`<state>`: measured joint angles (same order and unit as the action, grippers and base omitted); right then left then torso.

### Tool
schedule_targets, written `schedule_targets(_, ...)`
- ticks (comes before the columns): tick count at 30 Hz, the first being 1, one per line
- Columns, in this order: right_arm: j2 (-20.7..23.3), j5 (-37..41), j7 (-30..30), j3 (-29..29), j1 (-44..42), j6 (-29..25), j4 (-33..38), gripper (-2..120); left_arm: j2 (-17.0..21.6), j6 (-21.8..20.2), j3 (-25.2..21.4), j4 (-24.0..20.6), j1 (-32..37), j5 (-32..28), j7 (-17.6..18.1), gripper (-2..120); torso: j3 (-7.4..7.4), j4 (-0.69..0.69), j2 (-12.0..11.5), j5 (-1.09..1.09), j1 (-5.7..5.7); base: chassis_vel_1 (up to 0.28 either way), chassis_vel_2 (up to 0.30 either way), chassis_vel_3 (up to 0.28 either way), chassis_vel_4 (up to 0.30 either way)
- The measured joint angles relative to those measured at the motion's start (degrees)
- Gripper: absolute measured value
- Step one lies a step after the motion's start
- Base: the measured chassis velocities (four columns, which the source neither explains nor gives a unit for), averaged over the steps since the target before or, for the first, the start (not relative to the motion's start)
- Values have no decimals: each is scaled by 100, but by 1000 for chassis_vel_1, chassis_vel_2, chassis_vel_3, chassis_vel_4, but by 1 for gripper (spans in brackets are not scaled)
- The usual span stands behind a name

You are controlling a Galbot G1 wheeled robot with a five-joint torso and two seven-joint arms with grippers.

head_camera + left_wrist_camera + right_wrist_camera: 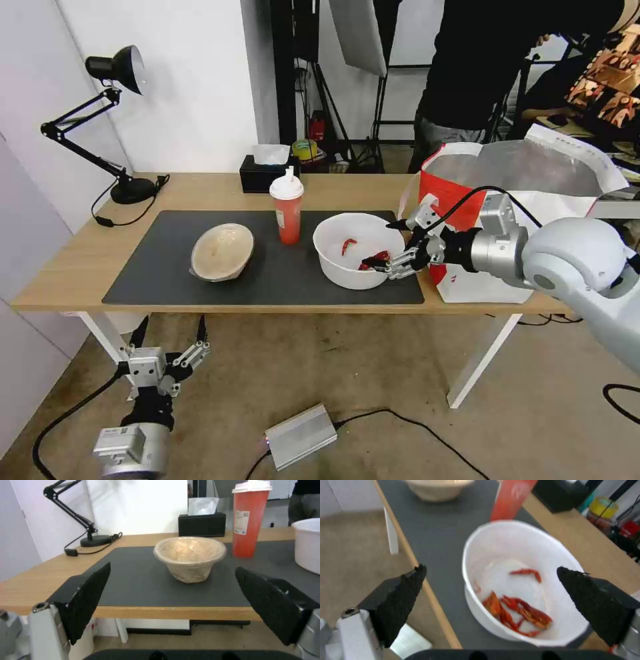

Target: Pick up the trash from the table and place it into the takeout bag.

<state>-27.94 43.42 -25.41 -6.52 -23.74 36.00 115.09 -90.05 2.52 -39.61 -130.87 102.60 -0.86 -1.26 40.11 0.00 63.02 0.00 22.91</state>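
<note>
On the dark mat [153,270] of the table [73,263] stand three pieces of trash: a shallow beige bowl [222,252], a red drink cup [287,212] with a white lid, and a white bowl [340,257] holding red food scraps [516,610]. My right gripper [383,247] is open at the white bowl's right rim, its fingers straddling the rim. The takeout bag [533,193] stands open just behind that arm at the table's right end. My left gripper [170,333] is held open in front of the table's front edge, level with the beige bowl [190,555].
A black tissue box [265,175] sits behind the cup at the back edge. A black desk lamp [113,120] and its cable occupy the back left corner. A grey power brick [300,437] with cables lies on the floor in front.
</note>
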Motion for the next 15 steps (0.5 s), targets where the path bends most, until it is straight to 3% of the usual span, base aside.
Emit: schedule_targets(15,-362,-428,-123,-801,604,-152,-659,100,-23,3,-41,22,-22,1,5,100,0,0,0,0,0,0,0,0,0)
